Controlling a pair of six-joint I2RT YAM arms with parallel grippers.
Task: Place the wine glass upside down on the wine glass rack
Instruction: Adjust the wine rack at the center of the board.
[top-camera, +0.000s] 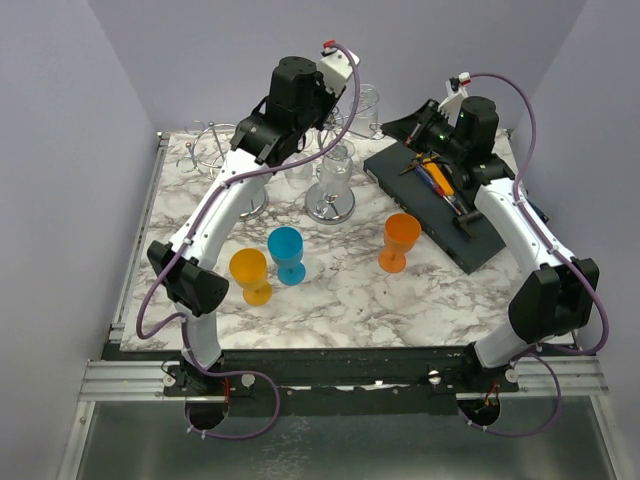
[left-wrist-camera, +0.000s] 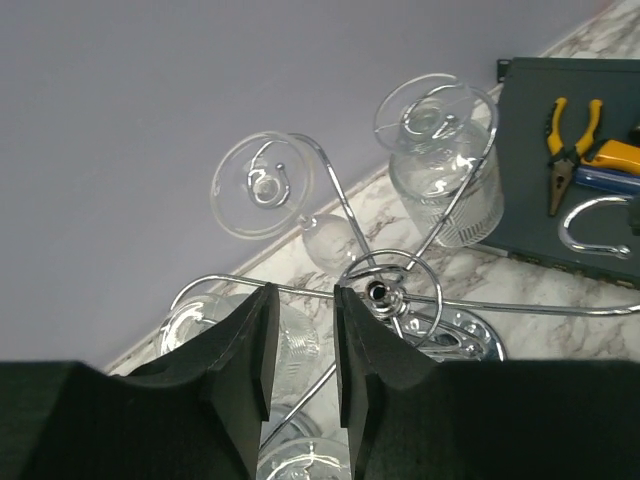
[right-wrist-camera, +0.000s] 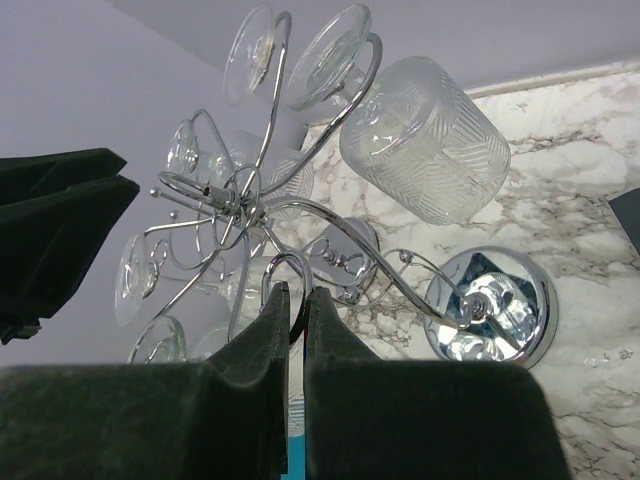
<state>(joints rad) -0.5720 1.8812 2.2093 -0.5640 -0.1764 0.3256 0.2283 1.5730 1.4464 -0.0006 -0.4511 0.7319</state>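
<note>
**Above the rack: left tool parted, a clear glass hanging beneath**

Directly above the wine glass rack (top-camera: 330, 207), the left tool (left-wrist-camera: 305, 310) hovers with its pads slightly apart and nothing pinched between them; just beneath that gap a clear, ribbed wine glass (left-wrist-camera: 292, 350) hangs bowl-down among the rack's wire arms, which is probably why the tool stands so close over the hub; whether the glass is fully seated on its arm cannot be told. To the right of the rack, the right tool (right-wrist-camera: 297, 300) is closed on the looped end of one of its wire arms and faces the rack, apparently steadying it. In front of the rack stand three upright coloured glasses, a yellow glass (top-camera: 249, 275), a blue glass (top-camera: 287, 253) and an orange glass (top-camera: 399, 241); they are likely waiting their turn. Right of the rack lies a dark tray (top-camera: 480, 240) holding pliers (left-wrist-camera: 565, 140). The rack sits toward the back of a marbled white-and-grey tabletop (top-camera: 350, 300); plain lilac walls rise behind and beside it.
</note>
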